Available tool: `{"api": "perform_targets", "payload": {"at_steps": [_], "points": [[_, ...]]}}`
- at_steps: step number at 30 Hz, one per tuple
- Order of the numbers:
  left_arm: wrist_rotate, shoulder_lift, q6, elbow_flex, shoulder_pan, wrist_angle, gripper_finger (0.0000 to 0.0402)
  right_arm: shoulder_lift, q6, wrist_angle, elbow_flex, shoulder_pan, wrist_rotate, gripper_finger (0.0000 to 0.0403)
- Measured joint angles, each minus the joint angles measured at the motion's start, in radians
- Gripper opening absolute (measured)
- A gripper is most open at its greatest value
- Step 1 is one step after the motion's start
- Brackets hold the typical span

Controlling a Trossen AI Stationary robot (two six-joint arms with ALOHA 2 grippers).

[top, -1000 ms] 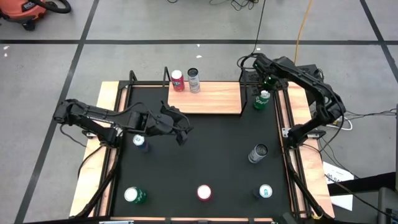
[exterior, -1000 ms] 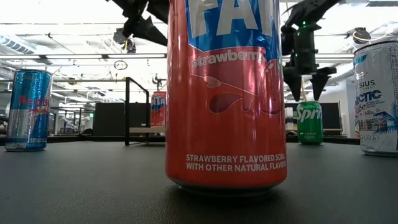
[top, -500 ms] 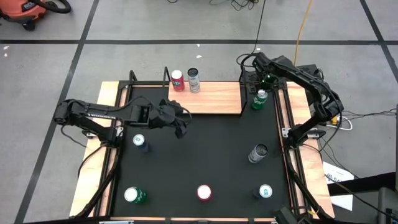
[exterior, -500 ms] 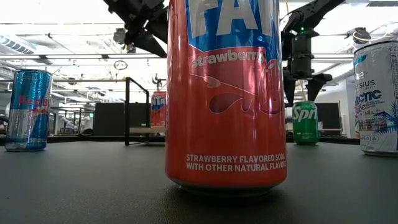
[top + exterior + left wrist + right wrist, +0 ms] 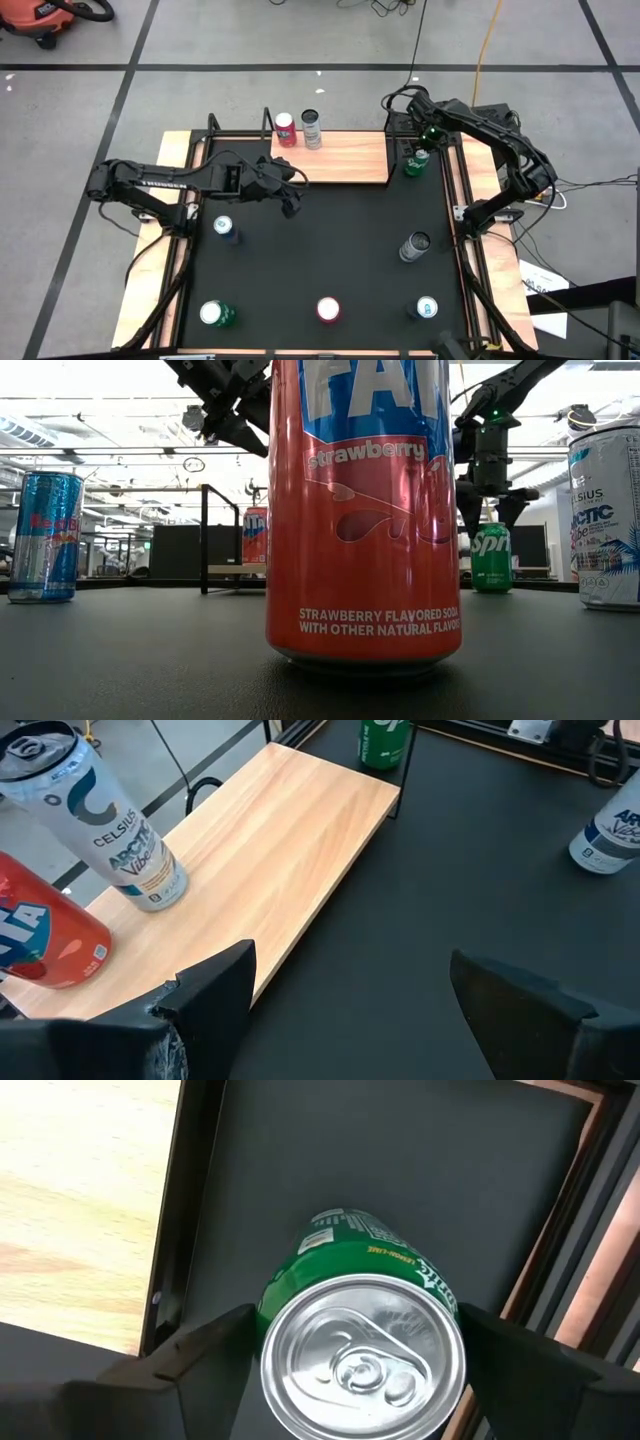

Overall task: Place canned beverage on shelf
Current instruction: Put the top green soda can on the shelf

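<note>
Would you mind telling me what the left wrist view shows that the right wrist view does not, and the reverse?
Only the left wrist view shows the two cans standing on the shelf: the white Celsius can and the red can, plus another white can on the black tabletop. Only the right wrist view shows the green can's silver lid from straight above, between the open right claw's fingers. Both show the shelf and the green can standing on the tabletop beside it.

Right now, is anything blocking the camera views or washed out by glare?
Low view: the strawberry soda can stands close to the lens and fills the middle, hiding much of the shelf; ceiling lights behind look washed out. High view: even light, black tabletop without glare. Right wrist view: the green can shows clearly between the open fingers.
</note>
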Motion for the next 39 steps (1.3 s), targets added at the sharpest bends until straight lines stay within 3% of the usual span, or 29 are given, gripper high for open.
{"api": "perform_targets", "payload": {"at_steps": [12,29,39], "points": [[0.001,0.000,0.023,0.000,0.036,0.007,0.0331,-0.146,0.052,-0.007,0.025,0.000,-0.009,0.0314],[0.062,0.000,-0.002,0.000,0.044,0.100,0.0331,-0.295,0.099,-0.164,0.028,0.002,-0.005,0.0313],[0.090,0.000,-0.007,0.001,0.048,0.185,0.0331,-0.395,0.153,-0.256,0.029,0.088,-0.042,0.0313]]}}
